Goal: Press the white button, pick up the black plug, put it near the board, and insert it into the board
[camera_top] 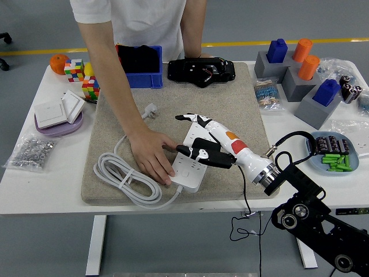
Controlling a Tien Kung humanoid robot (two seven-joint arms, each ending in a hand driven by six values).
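A robotics lab: white table (34,173) crowded with test props, grey floor with yellow line.

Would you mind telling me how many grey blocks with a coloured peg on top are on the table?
4, all at the far right: blue-topped grey block, orange-topped grey block by it, another orange-topped grey block, and a blue-topped grey block nearest the edge. None seems hidden.

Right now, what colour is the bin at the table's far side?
Blue bin, clearest in the head view.
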